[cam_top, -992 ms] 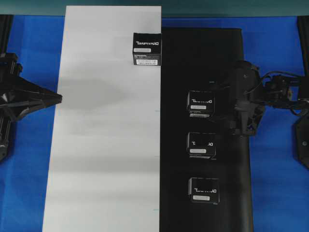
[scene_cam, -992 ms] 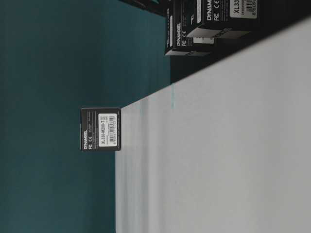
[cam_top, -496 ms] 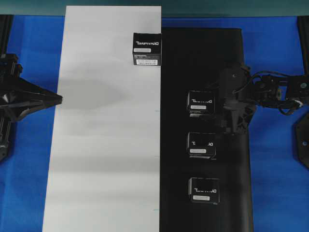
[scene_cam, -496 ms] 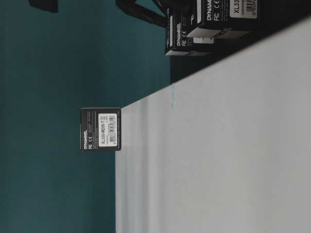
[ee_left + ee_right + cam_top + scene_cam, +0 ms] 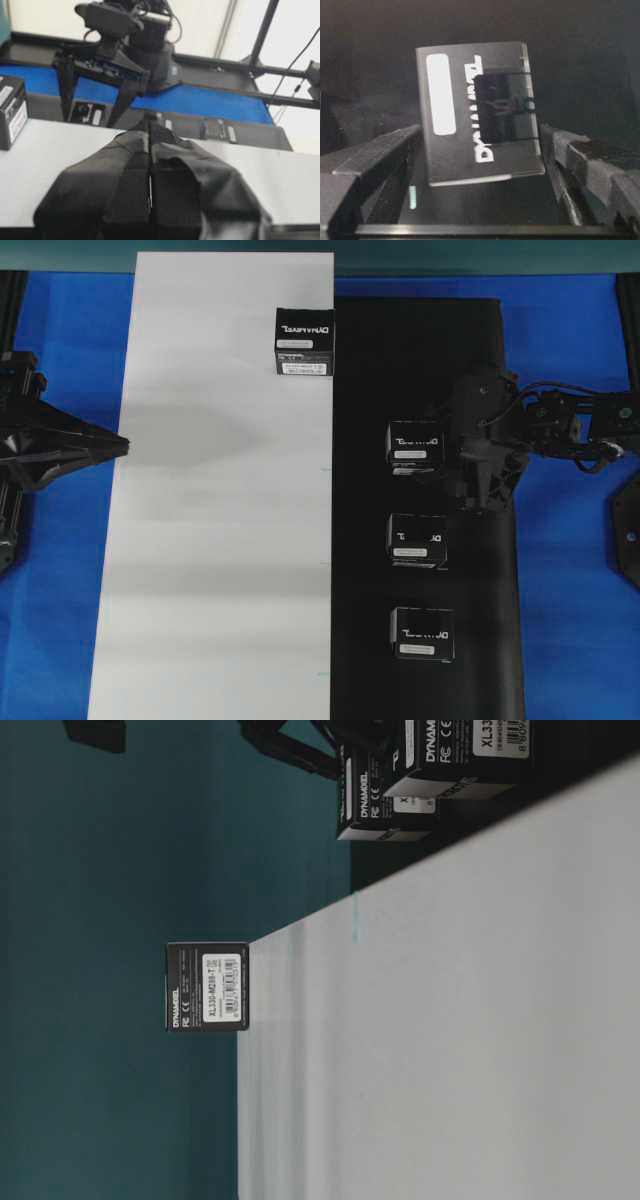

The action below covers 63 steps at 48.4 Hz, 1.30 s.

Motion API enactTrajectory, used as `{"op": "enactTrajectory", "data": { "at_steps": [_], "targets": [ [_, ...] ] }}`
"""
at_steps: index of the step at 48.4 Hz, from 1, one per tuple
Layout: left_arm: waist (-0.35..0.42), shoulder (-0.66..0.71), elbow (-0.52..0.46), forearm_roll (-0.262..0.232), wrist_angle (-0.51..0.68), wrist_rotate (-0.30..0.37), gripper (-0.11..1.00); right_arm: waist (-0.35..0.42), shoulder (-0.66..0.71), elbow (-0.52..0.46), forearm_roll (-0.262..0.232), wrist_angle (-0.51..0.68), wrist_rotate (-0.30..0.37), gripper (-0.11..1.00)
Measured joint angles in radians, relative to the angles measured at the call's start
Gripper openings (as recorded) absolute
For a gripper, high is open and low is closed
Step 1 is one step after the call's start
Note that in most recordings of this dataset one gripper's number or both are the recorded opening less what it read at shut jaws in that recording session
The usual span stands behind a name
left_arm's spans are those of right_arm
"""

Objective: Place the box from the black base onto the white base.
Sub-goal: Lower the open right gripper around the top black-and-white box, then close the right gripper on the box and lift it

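R gripper [image 5: 480,200] open wide, jaws either side of the box [image 5: 477,112], not gripping yet. Box sits on the black base [image 5: 420,360], topmost of three. Risk: fingers look uneven round it, so closing could twist or shove it. L gripper [image 5: 150,165] closed, empty.

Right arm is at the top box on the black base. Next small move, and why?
Probably close the right gripper on the box. In the right wrist view the box sits between the open fingers, with a gap showing on the left side only, so it looks straddled but not gripped. Lift and carry to the white base after.
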Motion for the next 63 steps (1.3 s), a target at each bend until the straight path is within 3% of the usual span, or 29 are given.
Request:
{"op": "enactTrajectory", "data": {
  "at_steps": [33, 38, 48, 63],
  "targets": [
    [-0.002, -0.002, 0.000, 0.000, 0.003, -0.002, -0.07, 0.026, 0.006, -0.002, 0.000, -0.002, 0.000, 0.98],
    [-0.002, 0.000, 0.000, 0.000, 0.003, -0.002, -0.07, 0.029, 0.008, -0.003, 0.000, -0.002, 0.002, 0.91],
    [-0.003, 0.000, 0.000, 0.000, 0.014, -0.002, -0.07, 0.046, 0.002, -0.005, 0.000, 0.014, 0.002, 0.60],
    [-0.003, 0.000, 0.000, 0.000, 0.025, -0.002, -0.07, 0.051, -0.012, -0.008, 0.000, 0.048, 0.006, 0.59]
  ]
}}
